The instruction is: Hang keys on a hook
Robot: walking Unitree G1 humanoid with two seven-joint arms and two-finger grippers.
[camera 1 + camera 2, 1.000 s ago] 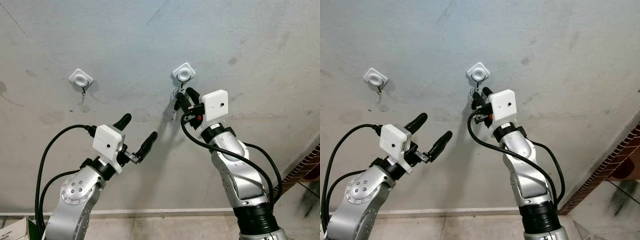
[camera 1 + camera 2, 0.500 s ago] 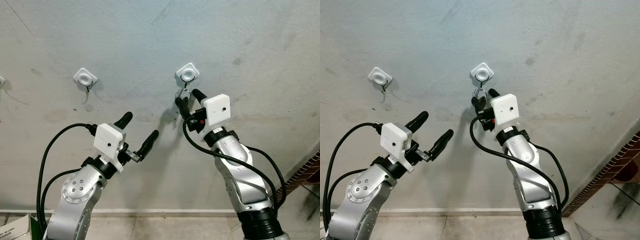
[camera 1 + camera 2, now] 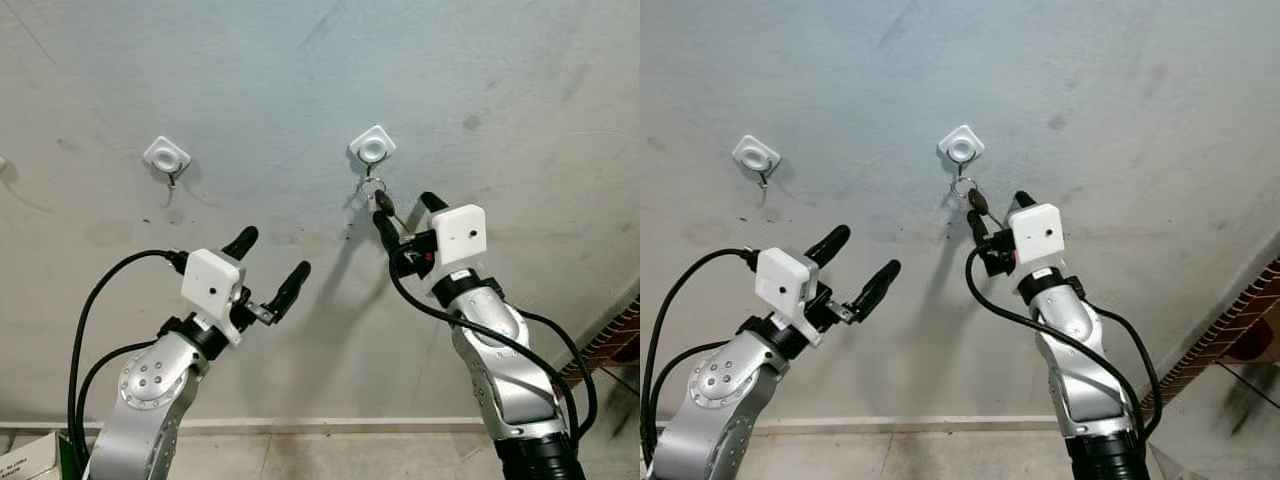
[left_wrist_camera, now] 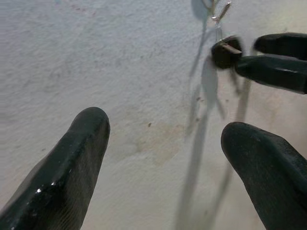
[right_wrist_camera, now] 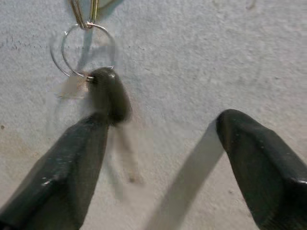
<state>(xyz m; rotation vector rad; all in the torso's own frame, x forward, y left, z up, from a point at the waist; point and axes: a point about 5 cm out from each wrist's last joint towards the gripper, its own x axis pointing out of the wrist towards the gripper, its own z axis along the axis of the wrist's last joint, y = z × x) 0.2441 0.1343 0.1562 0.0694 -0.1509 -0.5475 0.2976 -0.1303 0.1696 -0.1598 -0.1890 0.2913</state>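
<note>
Hanging on hook (image 3: 372, 150): keys (image 3: 383, 203); R end effector (image 3: 408, 211) open.

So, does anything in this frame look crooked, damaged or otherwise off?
Nothing is damaged. The keys hang by their ring from the right hook, slanted and blurred as if swinging, beside the open right hand. The left hook is bare, and the left hand is open, away from the wall, which is only stained.
</note>
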